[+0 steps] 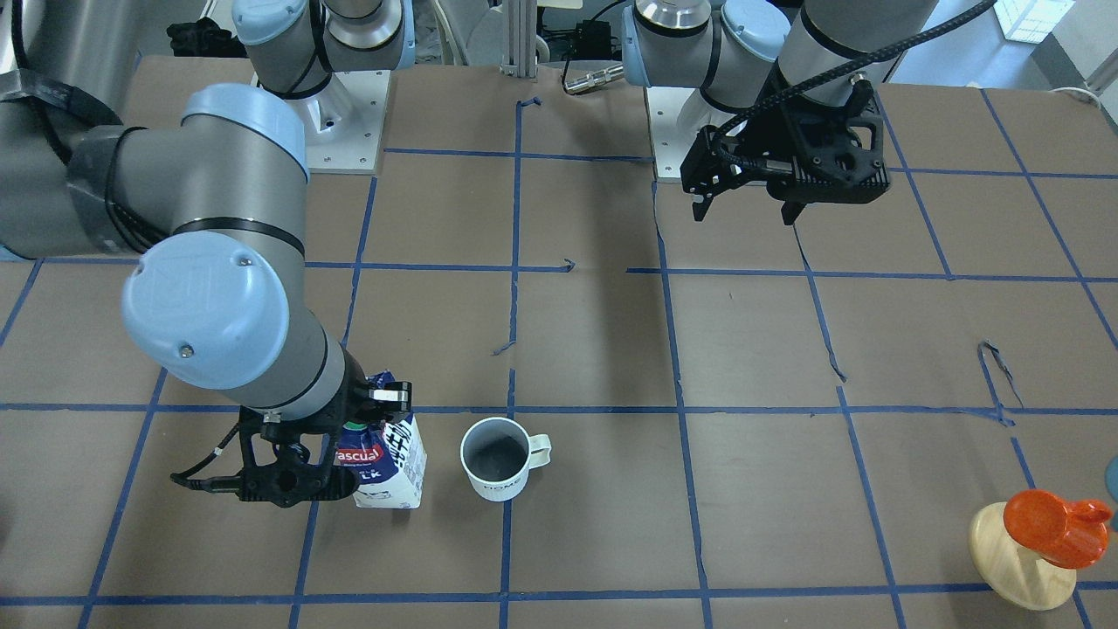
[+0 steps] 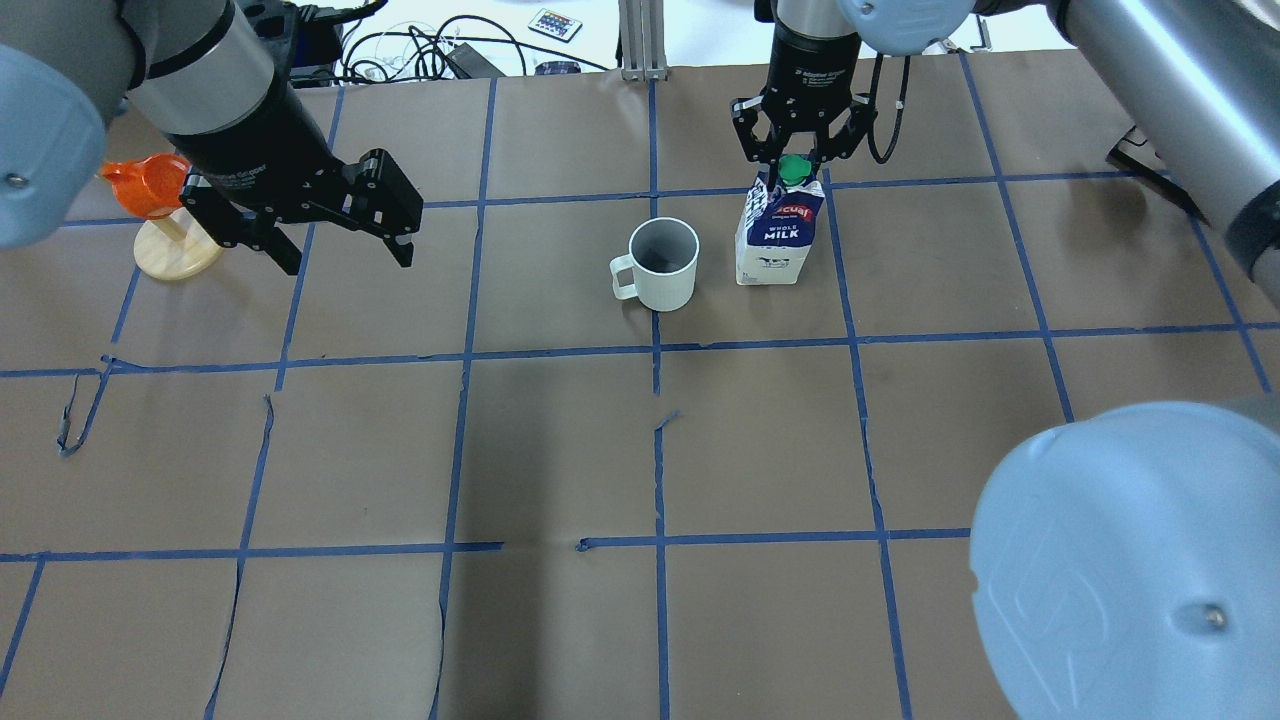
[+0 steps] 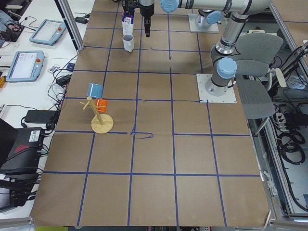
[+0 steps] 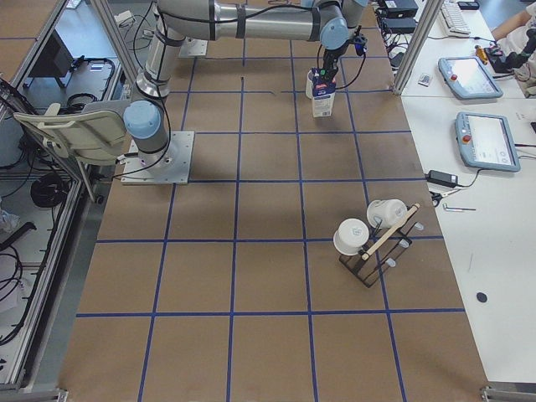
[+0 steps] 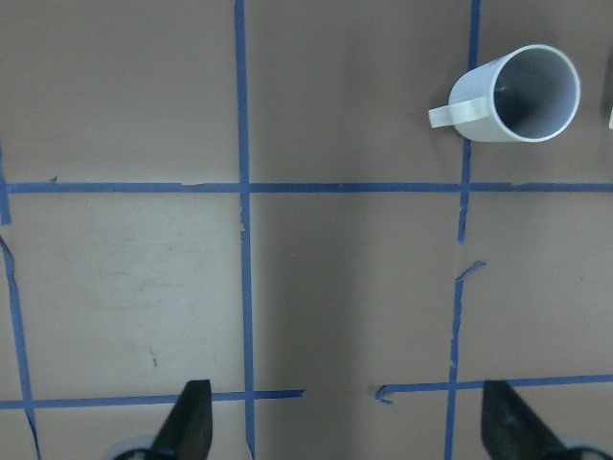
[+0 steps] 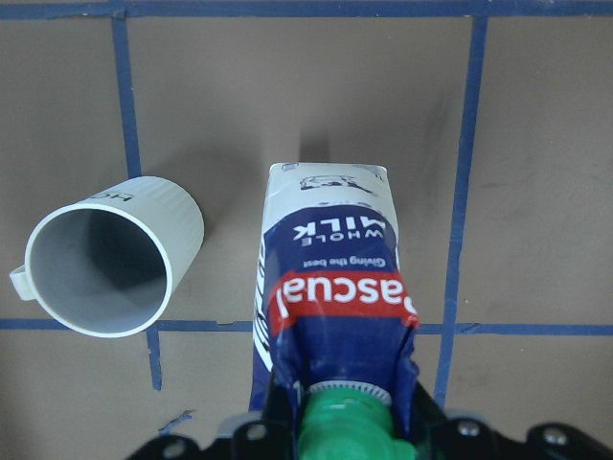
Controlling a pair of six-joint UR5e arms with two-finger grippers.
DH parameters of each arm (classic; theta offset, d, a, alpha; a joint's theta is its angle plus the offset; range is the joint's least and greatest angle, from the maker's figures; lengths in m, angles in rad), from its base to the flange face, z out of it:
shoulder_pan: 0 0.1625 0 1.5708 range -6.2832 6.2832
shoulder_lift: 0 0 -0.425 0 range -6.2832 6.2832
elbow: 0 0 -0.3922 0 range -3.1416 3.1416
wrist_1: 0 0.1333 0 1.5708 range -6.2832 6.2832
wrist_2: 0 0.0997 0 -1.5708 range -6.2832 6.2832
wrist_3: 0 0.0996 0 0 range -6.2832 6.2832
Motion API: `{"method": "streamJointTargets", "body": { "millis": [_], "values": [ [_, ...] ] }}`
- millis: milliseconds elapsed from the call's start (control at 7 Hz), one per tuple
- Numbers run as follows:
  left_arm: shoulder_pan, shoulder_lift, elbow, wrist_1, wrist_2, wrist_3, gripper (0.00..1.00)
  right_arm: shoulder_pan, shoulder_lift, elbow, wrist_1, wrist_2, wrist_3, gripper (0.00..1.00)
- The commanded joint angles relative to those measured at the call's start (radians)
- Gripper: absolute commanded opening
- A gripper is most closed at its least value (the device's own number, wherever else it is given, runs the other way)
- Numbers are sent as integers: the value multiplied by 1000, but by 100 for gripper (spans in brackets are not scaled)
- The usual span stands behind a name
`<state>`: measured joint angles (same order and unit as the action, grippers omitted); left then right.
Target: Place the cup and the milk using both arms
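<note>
The white cup [image 2: 665, 275] stands upright on the brown table, its handle pointing to the robot's left. It also shows in the front view [image 1: 496, 467] and both wrist views [image 5: 517, 96] [image 6: 115, 268]. The milk carton [image 2: 772, 235] stands upright just to the cup's right, apart from it [image 1: 393, 459] [image 6: 330, 259]. My right gripper [image 2: 793, 168] comes down from above and its fingers press the carton's top on both sides of the green cap [image 6: 347, 422]. My left gripper [image 2: 345, 258] is open and empty, raised above the table well left of the cup [image 5: 350, 426].
A wooden stand with an orange mug [image 2: 165, 235] is beside the left arm at the table's far left [image 1: 1039, 542]. A dark rack with white cups [image 4: 373, 239] stands at the robot's right end. Blue tape lines [image 2: 655, 350] grid the tabletop.
</note>
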<state>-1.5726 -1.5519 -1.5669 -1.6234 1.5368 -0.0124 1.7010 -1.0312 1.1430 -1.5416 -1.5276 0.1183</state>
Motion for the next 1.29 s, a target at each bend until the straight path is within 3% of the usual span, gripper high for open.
{"method": "streamJointTargets", "body": {
  "millis": [0,714,1000,1143],
  "values": [
    [-3,-11,-1,38,6,31,100,23,31,-20,-2,1,24,21],
    [-3,-47,45,48,3,63,100,43,37,-17,8,27,59,26],
    [-3,-39,42,50,5,63,100,49,43,-16,8,27,67,30],
    [-3,-37,41,48,5,63,100,49,45,-16,8,27,67,39]
  ]
}}
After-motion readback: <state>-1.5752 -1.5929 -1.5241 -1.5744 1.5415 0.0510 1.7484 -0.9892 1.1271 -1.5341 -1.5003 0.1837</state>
